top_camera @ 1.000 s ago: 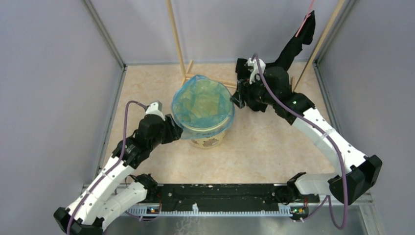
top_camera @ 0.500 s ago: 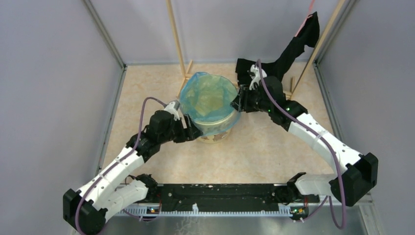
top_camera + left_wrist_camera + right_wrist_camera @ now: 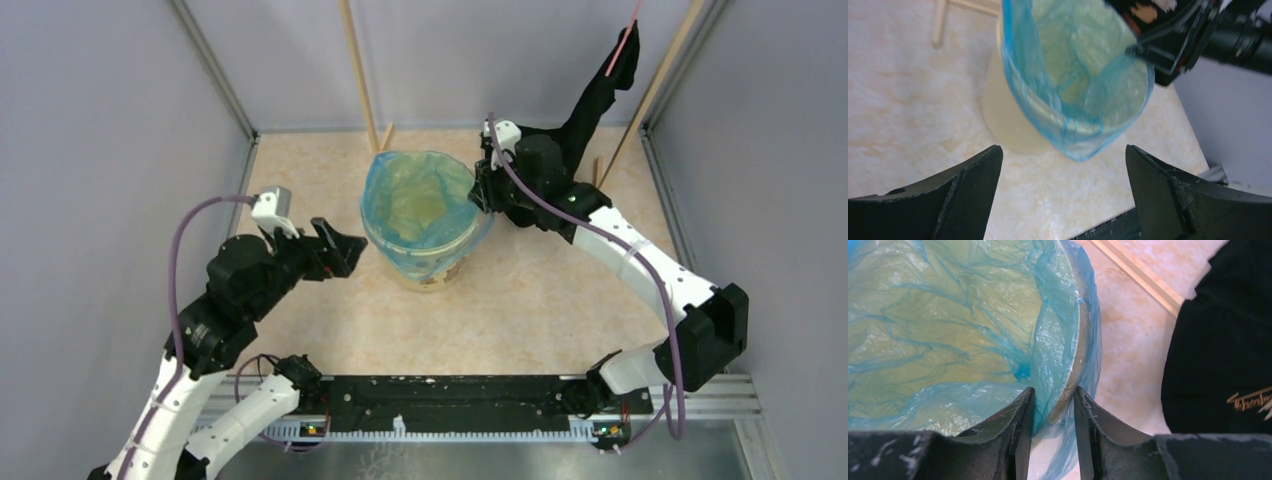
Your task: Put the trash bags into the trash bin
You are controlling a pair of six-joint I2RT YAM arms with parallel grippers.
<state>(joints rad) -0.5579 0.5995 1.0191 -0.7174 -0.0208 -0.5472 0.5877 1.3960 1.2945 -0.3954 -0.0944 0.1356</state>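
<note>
The round yellow-tan trash bin (image 3: 432,272) stands mid-table. The light-blue translucent trash bag (image 3: 420,200) lines it, and its edge is folded over the rim and hangs down the outside. My right gripper (image 3: 481,196) is at the bin's right rim. In the right wrist view its fingers (image 3: 1020,415) are part open astride the rim (image 3: 1074,371) with the bag film (image 3: 948,340) between them. My left gripper (image 3: 345,247) is open and empty, a little left of the bin. In the left wrist view the bag (image 3: 1078,85) and the bin's side (image 3: 1005,120) lie beyond the wide-open jaws.
A black cloth garment (image 3: 598,95) hangs on a wooden rack (image 3: 360,70) behind the right gripper, and shows in the right wrist view (image 3: 1218,340). Grey walls close in left, right and back. A black rail (image 3: 450,400) runs along the near edge.
My left gripper has drawn back from the bin's left side, away to the left, and the arm has risen. My right gripper stays on the right rim and has shifted slightly towards the back.
</note>
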